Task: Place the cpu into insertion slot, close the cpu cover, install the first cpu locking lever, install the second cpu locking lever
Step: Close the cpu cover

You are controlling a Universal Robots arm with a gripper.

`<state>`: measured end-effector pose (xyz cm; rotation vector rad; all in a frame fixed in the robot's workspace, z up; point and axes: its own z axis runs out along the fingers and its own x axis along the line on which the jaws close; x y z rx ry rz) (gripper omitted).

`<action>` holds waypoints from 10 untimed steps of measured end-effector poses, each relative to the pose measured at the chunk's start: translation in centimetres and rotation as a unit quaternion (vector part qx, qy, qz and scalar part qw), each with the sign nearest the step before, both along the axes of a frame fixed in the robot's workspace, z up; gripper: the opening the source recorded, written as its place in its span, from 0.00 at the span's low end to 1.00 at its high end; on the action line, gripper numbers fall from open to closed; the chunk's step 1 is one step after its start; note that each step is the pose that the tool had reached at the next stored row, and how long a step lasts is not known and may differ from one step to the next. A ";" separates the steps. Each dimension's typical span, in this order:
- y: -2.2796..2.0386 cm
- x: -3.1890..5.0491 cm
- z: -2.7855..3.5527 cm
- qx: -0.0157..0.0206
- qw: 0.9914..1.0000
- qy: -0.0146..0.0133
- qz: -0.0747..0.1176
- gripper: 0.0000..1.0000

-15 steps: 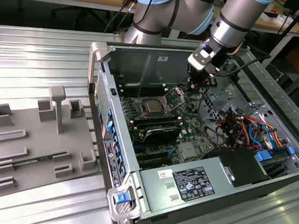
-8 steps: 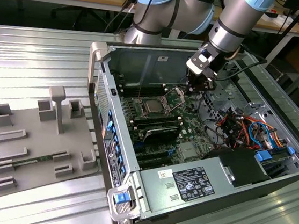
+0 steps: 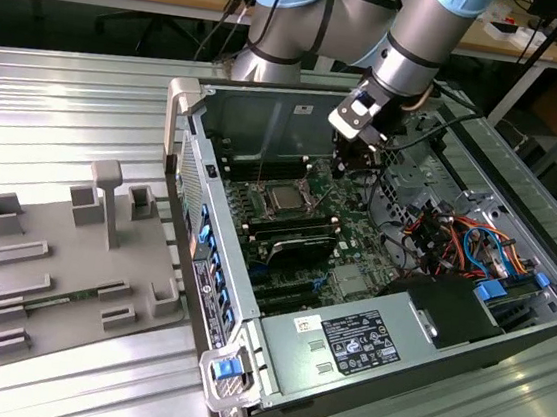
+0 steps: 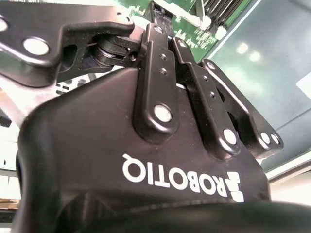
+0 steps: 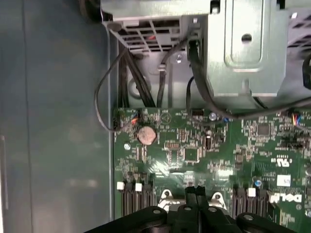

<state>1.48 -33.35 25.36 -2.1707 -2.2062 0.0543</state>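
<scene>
In the exterior view the cpu (image 3: 285, 198) shows as a small silver-grey square lying flat in its socket on the green motherboard (image 3: 351, 232). A thin metal frame, the cpu cover (image 3: 286, 182), borders it; I cannot tell whether it is locked down. My gripper (image 3: 341, 171) hangs low over the board, just to the exterior view's right of the socket. In the first wrist view the gripper (image 5: 194, 191) has its black fingers pressed together over the board, with nothing visible between them. The second wrist view shows the gripper (image 4: 163, 29) from behind its body.
The open computer case (image 3: 190, 148) lies on a ribbed metal table. A grey fixture plate (image 3: 71, 265) stands at the exterior view's left. Power supply (image 3: 364, 344), coloured cables (image 3: 456, 239) and a metal drive cage (image 5: 243, 43) crowd around the board. A coin battery (image 5: 146, 135) sits on the board.
</scene>
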 end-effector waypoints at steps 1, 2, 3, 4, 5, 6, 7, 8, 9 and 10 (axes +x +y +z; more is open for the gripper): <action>0.00 -0.51 0.00 0.000 1.000 -0.001 0.000 0.11; 0.00 -0.96 0.00 0.001 1.000 -0.001 0.000 0.11; 0.00 -1.43 0.00 0.001 1.000 -0.002 0.000 0.11; -0.01 -1.62 0.00 0.001 1.000 -0.002 0.000 0.11; -0.02 -1.77 0.00 0.001 1.000 -0.002 0.000 0.11; -0.03 -2.02 0.00 0.001 1.000 -0.002 0.000 0.11; -0.04 -2.17 0.00 0.001 1.000 -0.002 0.000 0.11; -0.05 -2.31 0.00 0.001 1.000 -0.002 0.000 0.11; -0.06 -2.45 0.00 0.001 1.000 -0.002 0.000 0.11; -0.07 -2.58 0.00 0.001 1.000 -0.002 0.000 0.11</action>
